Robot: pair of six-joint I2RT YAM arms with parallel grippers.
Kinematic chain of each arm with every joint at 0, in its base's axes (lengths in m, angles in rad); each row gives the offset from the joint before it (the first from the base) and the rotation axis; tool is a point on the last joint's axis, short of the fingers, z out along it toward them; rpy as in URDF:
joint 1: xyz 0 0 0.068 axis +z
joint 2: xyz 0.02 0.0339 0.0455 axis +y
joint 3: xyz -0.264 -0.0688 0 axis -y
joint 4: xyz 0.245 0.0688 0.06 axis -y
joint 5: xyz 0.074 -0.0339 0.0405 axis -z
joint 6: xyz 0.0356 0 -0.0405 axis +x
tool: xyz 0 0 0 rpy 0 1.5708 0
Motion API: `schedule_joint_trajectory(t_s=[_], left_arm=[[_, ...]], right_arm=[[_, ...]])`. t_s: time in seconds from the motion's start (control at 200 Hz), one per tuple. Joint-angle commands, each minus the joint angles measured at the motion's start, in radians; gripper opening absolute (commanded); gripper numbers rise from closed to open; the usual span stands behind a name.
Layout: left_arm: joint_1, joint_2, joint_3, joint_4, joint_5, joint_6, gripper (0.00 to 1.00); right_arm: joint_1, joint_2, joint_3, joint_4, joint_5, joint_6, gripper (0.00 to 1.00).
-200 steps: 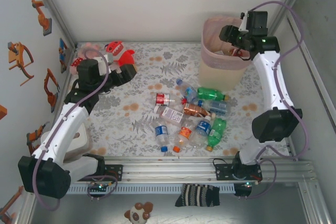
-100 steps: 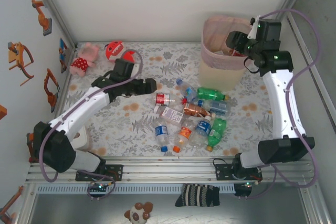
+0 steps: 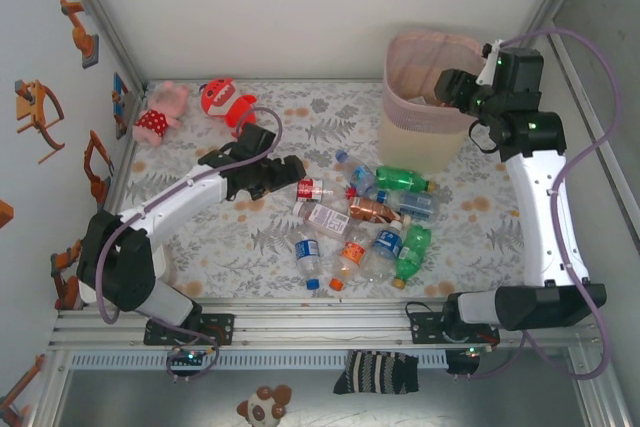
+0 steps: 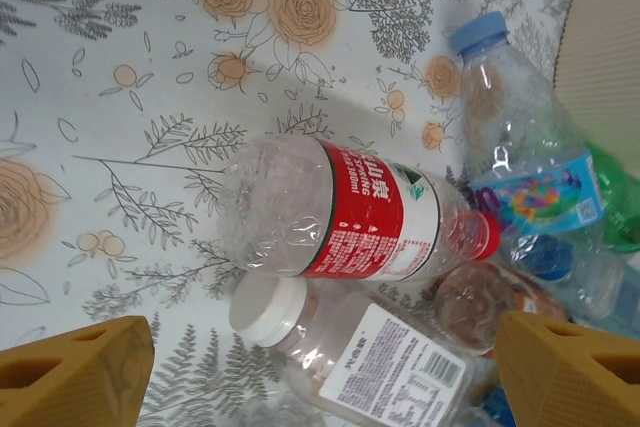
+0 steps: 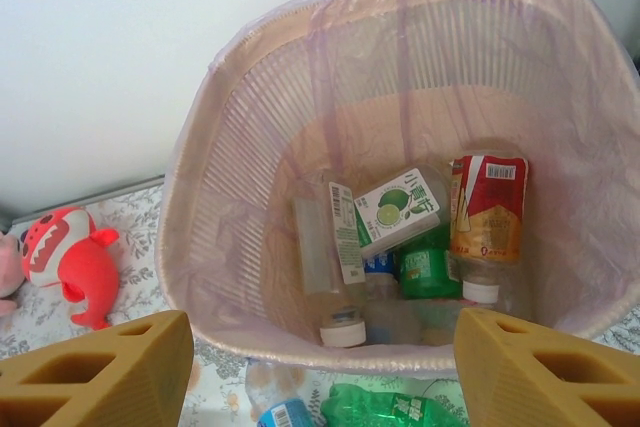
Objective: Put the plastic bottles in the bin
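On the left side of the flowered table (image 3: 236,243), the left gripper (image 3: 288,171) hangs low over the left edge of the bottle pile. Its yellow fingers (image 4: 75,375) are spread wide and nothing is between them. Directly below it, the left wrist view shows a clear bottle with a red label and red cap (image 4: 365,212) lying on its side. A bottle with a white cap and white label (image 4: 375,359) lies touching it on the near side. A blue-capped bottle (image 4: 520,142) lies to the right of them.

The other plastic bottles (image 3: 372,219) lie crowded together in the middle of the table, clear ones and green ones (image 3: 400,179), just near and left of the bin (image 3: 421,143).

At the far right, the right gripper (image 3: 450,88) hovers above the bin's pink rim. Its fingers (image 5: 105,372) are also spread apart and hold nothing. Inside the bin, several bottles lie at the bottom, among them one with a red label (image 5: 488,209) and one with a lime label (image 5: 400,207).

Two plush toys, one red (image 3: 225,100) and one pink (image 3: 160,113), rest in the far left corner, well apart from the bottles.
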Motion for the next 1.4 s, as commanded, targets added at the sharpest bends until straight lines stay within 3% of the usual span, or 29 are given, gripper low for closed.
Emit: schedule_joint_trajectory(t_s=[0.0,0.165,0.361,0.826,1.392], left_arm=[[0.001,0.026,-0.004,0.028,-0.005,-0.216,0.87],[0.001,0.12,0.009,0.048,0.055,-0.391,0.88],[0.002,0.202,-0.033,0.235,0.13,-0.537,0.89],[0.039,0.348,0.034,0.317,0.181,-0.601,0.86],[0.069,0.378,0.02,0.392,0.198,-0.633,0.66]], right_arm=[[-0.001,-0.033,-0.006,0.001,-0.005,-0.016,0.68],[0.0,-0.041,0.003,0.003,-0.015,-0.019,0.68],[0.0,-0.053,0.014,-0.006,-0.025,-0.025,0.68],[-0.001,-0.105,0.022,-0.057,0.009,-0.054,0.69],[0.0,-0.119,0.025,-0.071,0.026,-0.053,0.68]])
